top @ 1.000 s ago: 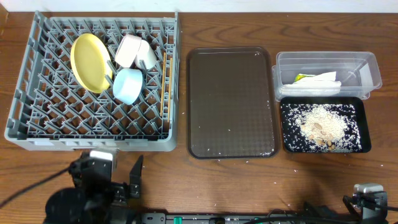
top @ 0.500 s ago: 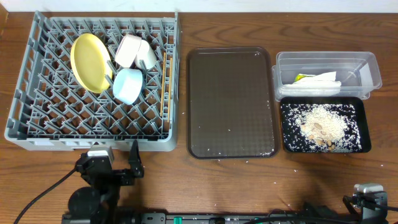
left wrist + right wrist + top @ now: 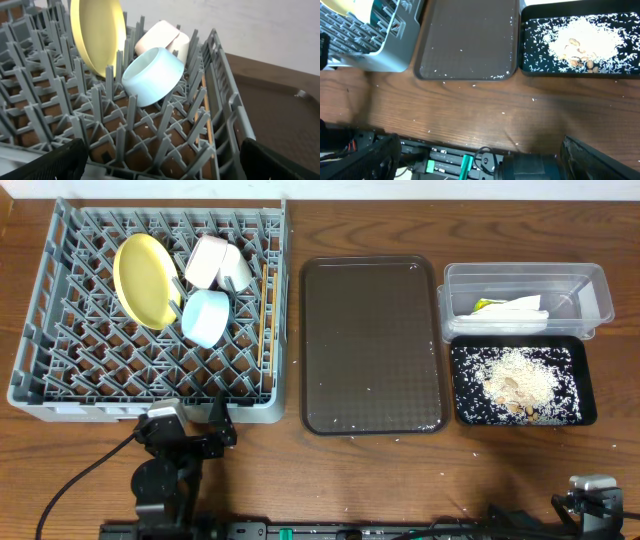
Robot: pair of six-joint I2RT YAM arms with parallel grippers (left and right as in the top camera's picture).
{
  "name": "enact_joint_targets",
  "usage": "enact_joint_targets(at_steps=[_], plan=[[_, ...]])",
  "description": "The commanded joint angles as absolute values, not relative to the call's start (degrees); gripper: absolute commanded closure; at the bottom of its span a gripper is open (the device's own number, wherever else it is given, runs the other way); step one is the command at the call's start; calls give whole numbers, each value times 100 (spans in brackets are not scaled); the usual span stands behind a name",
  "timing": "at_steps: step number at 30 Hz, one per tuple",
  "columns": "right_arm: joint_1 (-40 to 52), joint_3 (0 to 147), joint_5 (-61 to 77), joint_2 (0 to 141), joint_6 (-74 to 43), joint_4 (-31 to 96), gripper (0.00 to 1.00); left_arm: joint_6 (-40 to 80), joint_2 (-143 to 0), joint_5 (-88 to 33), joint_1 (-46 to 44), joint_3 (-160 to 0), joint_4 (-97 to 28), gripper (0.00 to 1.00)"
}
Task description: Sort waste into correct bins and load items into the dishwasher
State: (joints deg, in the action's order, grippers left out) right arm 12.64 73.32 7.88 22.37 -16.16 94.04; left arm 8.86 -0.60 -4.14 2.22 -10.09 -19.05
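Well, closest to me are my two grippers. The left gripper (image 3: 162, 162) has its jaws wide apart, right at the near edge of the one grey dish rack (image 3: 60, 370). A second ago it was higher up and nearer to me. Nothing else has changed place.

The right gripper (image 3: 480, 162) has its jaws apart too, high over the wooden surface (image 3: 400, 480), where a few white specks (image 3: 534, 99) lie.

In the rack I count one light blue bowl (image 3: 207, 317), one yellow plate (image 3: 145, 280) standing on its edge, and one white bowl (image 3: 207, 260) and one white cup (image 3: 237, 270) touching each other. The chopsticks (image 3: 265, 310) lie along the rack's right side. They look like two thin lines.

Beside the rack is one brown tray (image 3: 372, 345). To its right is one black tray (image 3: 588, 405) with a heap of crumbs (image 3: 515, 375). Just behind it is one clear tub (image 3: 597, 290) holding one white napkin (image 3: 515, 310) and one yellow-green scrap (image 3: 483, 305).
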Motion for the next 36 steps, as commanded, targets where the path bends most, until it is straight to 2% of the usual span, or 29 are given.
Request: enact_joint_targets(at_steps=[1, 11, 36], plan=[[1190, 7334, 753, 2239, -1669, 9411, 1, 934, -10, -491, 257, -683, -1564, 2], [1192, 7334, 753, 2239, -1669, 9411, 1, 888, -10, -534, 257, -327, -1070, 2], [1192, 7334, 753, 2239, -1669, 9411, 1, 891, -23, -534, 257, -325, -1059, 2]])
